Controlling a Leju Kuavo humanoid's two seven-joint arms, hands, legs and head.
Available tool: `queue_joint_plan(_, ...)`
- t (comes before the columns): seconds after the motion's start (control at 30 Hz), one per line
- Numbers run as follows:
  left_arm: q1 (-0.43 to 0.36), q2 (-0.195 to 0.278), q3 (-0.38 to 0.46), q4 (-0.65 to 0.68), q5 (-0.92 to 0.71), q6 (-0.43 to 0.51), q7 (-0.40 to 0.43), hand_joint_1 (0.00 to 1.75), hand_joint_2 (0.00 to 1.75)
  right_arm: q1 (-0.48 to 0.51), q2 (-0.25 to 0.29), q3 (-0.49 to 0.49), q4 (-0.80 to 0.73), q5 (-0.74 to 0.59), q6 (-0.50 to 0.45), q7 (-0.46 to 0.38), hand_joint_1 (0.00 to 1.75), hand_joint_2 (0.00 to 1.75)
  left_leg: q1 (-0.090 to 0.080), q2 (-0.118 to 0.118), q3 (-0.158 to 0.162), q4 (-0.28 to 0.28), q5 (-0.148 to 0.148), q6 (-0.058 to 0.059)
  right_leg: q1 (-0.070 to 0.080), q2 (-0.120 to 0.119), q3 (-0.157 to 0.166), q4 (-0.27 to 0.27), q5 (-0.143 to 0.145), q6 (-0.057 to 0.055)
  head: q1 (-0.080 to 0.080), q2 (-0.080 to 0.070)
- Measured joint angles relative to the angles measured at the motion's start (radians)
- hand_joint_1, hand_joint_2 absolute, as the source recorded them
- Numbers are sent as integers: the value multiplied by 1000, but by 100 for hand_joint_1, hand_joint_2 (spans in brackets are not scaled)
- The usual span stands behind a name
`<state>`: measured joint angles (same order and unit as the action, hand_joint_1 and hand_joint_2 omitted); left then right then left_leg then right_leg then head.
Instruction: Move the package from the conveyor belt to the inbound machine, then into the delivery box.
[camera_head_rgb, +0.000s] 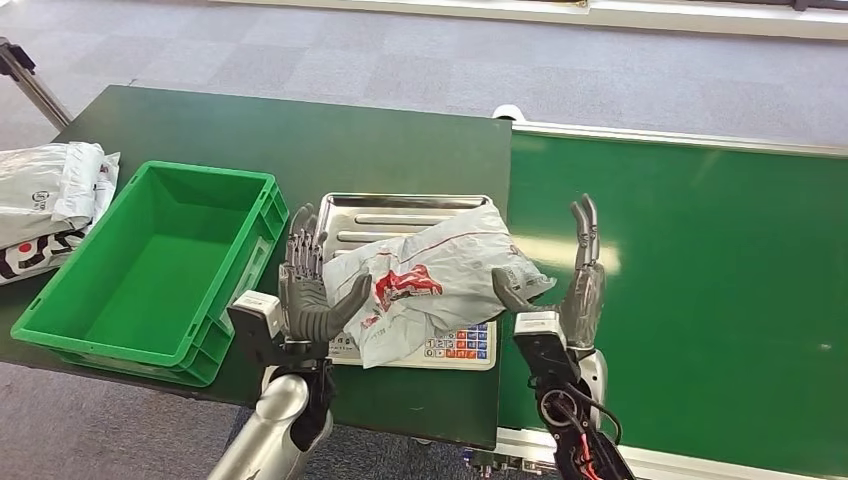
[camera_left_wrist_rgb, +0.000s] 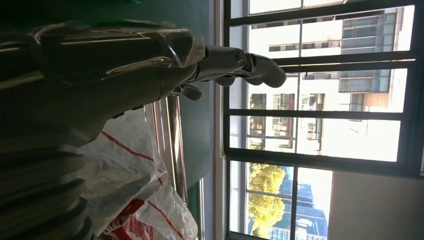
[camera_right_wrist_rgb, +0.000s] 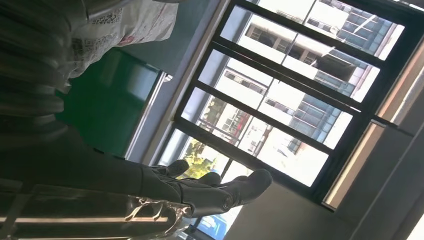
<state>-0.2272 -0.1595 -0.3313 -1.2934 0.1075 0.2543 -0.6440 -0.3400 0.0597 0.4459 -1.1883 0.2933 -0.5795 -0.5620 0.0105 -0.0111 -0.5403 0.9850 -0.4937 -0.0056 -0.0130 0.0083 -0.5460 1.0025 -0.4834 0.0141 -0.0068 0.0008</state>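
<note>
Both hands, left (camera_head_rgb: 312, 290) and right (camera_head_rgb: 570, 285), stand wide apart, flanking the package (camera_head_rgb: 430, 275) on the scale (camera_head_rgb: 400, 212). Step 1 looks done; the bin (camera_head_rgb: 150, 265) awaits.

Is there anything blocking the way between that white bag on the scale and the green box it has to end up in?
Nothing visible does. The package lies on the scale, and the green box stands open right beside it. Only the left hand sits between them, at the package's edge, fingers spread.
</note>
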Motion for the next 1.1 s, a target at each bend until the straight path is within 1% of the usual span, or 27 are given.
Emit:
queue_joint_plan(0.07,13,3,1,-11,-10,8,-1,0,175,27,-12,-24,-31,-41,31,23,0,175,0,0,0,0,0,0,0,0,0,0,0,0,0,0)
queue_joint_plan(0.13,30,8,2,-22,-21,11,-3,0,175,68,-25,-62,-66,-80,83,38,0,175,0,0,0,0,0,0,0,0,0,0,0,0,0,0)
queue_joint_plan(0.23,50,15,7,-35,-41,13,-12,0,175,139,-42,-127,-110,-121,182,45,0,175,0,-1,-1,0,0,0,0,-1,0,0,0,0,0,0)
queue_joint_plan(0.3,57,18,10,-44,-54,13,-16,0,175,183,-48,-159,-130,-127,221,44,0,175,0,-1,-1,0,-1,0,0,-1,0,0,0,0,0,0)
queue_joint_plan(0.43,69,21,13,-57,-71,14,-16,0,175,249,-50,-198,-163,-133,235,45,0,175,0,0,-1,0,0,0,0,0,0,0,0,0,0,0)
queue_joint_plan(0.67,97,23,20,-82,-102,15,-14,0,175,337,-41,-276,-228,-194,272,57,0,175,0,0,-1,0,0,0,0,0,0,0,0,0,0,0)
queue_joint_plan(0.97,103,23,27,-89,-122,8,-12,0,175,365,-31,-315,-258,-190,280,56,0,175,0,0,0,0,0,0,0,0,0,0,0,0,0,0)
queue_joint_plan(1.03,103,24,27,-89,-165,12,-11,0,175,369,-28,-320,-261,-179,285,55,0,175,0,0,0,0,0,0,0,0,0,0,0,0,0,0)
queue_joint_plan(1.1,100,26,22,-94,-243,24,-6,0,175,372,-21,-326,-265,-163,294,55,0,175,0,0,0,0,0,0,0,0,0,0,0,0,0,0)
